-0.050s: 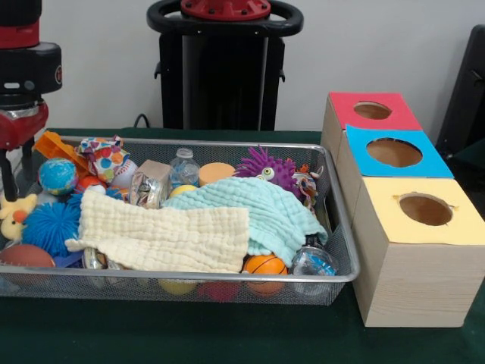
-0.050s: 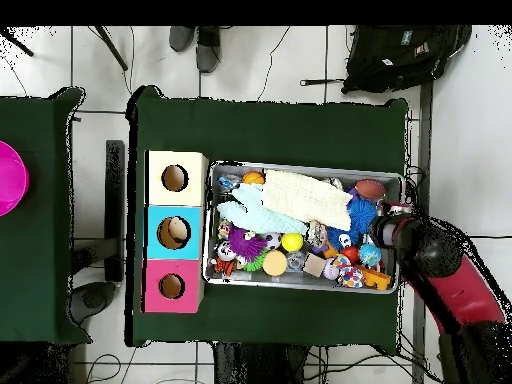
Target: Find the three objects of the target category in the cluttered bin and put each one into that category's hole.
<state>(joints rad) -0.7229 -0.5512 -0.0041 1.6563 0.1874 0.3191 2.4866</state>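
1. Your gripper (image 2: 385,228) hangs over the wire bin's (image 1: 342,227) end farthest from the boxes; it is open.
2. The cloths (cream cloth (image 1: 163,231), mint cloth (image 1: 254,208)) probably hide targets in the bin.
3. Grab blindly and you may snag cloth.
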